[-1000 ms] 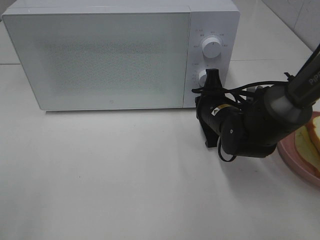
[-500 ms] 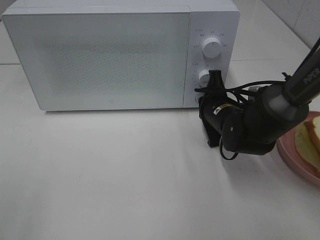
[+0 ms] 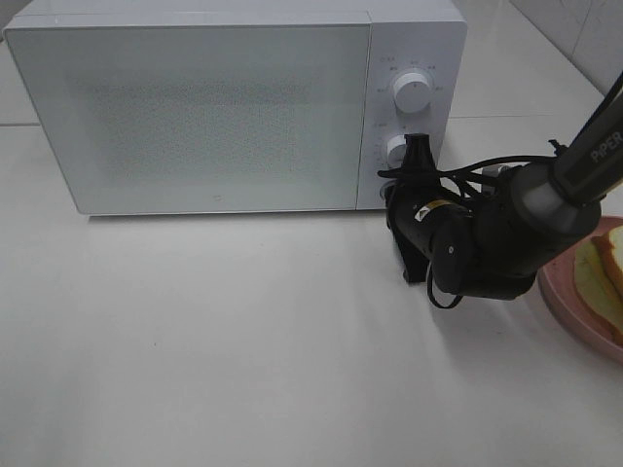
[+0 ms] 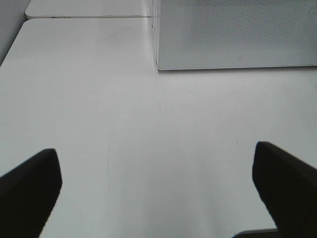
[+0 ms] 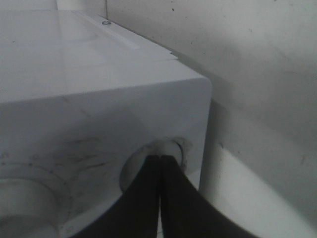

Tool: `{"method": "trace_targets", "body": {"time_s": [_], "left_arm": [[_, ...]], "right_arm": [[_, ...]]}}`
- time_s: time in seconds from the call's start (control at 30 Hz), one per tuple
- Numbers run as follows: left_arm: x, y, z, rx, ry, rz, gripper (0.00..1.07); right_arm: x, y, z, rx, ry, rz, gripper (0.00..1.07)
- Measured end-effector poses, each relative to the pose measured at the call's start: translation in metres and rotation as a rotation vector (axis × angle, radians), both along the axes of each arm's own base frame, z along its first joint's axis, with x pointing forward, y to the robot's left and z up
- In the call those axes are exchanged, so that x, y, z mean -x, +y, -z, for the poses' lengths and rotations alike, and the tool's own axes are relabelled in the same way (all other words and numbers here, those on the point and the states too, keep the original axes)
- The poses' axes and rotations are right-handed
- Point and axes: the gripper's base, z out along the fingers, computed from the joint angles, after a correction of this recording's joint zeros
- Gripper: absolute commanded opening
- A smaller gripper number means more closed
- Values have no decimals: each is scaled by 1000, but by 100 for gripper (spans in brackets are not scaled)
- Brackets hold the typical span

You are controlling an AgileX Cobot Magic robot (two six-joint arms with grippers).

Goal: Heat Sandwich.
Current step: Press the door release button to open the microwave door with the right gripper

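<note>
Exterior high showed the sandwich [image 3: 602,277] on a pink plate [image 3: 560,302], right of the microwave [image 3: 195,107]. The right hand [image 3: 419,148], pressed together, was at its control panel, and the left hand [image 4: 154,150] was spread before it.

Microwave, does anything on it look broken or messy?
Nothing looks broken or crooked on the microwave. Only faint dark smudges mark the panel beside the round button at the shut right gripper.

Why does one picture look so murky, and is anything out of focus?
Exterior high view: soft, even light, sharp microwave. Right wrist view: dim, grey, the shut right fingers a blurred black shape. Left wrist view: bright table, left fingers mere dark silhouettes.
</note>
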Motion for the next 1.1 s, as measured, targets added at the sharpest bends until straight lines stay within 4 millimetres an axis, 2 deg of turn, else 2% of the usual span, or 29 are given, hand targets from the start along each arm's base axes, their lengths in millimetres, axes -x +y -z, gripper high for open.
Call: {"method": "trace_targets", "body": {"time_s": [0.5, 0.87, 1.1], "left_arm": [[0, 0, 0, 0, 0, 0, 105], [0, 0, 0, 0, 0, 0, 105], [0, 0, 0, 0, 0, 0, 105]], "right_arm": [[-1, 1, -3, 3, -43, -2, 6], [-15, 0, -5, 8, -27, 25, 6], [-21, 3, -5, 22, 30, 19, 3]]}}
